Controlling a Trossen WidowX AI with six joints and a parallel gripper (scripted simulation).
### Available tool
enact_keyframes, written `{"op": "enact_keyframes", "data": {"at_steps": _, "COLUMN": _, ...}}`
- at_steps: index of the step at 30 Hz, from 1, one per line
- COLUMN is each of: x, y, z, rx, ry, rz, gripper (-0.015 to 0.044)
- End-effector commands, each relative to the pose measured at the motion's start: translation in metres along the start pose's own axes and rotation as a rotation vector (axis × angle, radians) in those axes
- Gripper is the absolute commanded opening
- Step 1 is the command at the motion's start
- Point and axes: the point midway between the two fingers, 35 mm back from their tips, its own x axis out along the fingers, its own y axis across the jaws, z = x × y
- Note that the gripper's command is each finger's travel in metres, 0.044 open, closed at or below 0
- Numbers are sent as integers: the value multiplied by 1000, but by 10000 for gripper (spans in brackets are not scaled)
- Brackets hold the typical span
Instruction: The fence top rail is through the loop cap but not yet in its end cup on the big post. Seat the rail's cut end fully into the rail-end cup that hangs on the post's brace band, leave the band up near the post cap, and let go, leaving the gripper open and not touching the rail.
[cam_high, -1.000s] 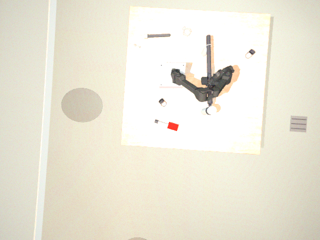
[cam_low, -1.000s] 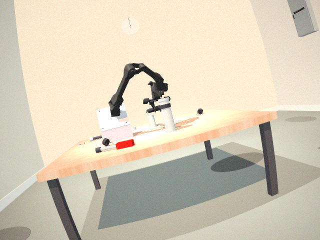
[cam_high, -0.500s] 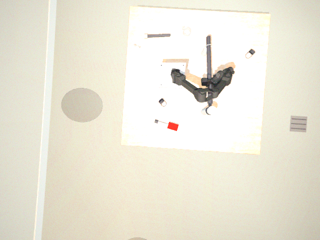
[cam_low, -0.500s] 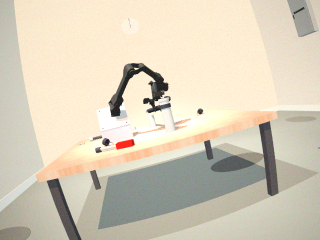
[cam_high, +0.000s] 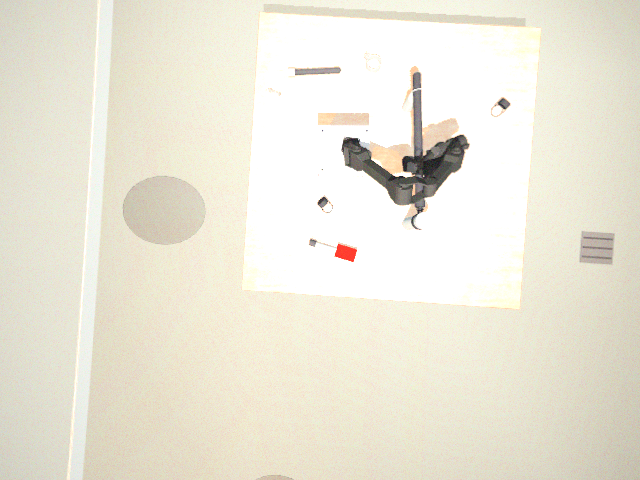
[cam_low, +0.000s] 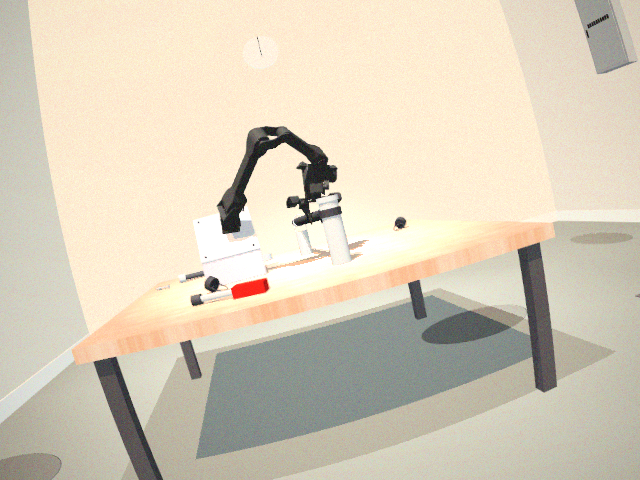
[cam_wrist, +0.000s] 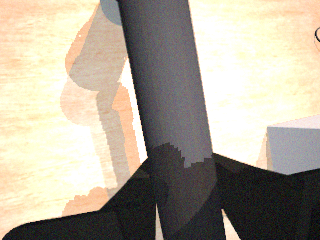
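My top view looks down from high over the table (cam_high: 385, 289) (cam_low: 320, 307), while my exterior view stands back off one side, tilted, taking in the legs (cam_low: 537, 320) and wall (cam_low: 403, 93). My wrist view sits right above the rail (cam_high: 417, 113) (cam_wrist: 167, 80), facing down along it; the first two share the whole arm (cam_high: 379, 174) (cam_low: 245, 173).

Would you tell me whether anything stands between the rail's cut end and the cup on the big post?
Nothing visible stands in the way. The tool is closed on the rail, whose cut end points at the big post; whether it is fully seated, I cannot tell.
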Motion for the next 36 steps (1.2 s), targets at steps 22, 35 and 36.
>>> {"op": "enact_keyframes", "data": {"at_steps": 22, "x": -47, "y": -7, "z": -32, "rx": -1, "ry": 4, "rz": 1, "gripper": 440}}
{"op": "enact_keyframes", "data": {"at_steps": 35, "x": -85, "y": -9, "z": -29, "rx": -5, "ry": -2, "rz": 5, "gripper": 440}}
{"op": "enact_keyframes", "data": {"at_steps": 36, "x": -85, "y": -9, "z": -29, "rx": -5, "ry": -2, "rz": 5, "gripper": 440}}
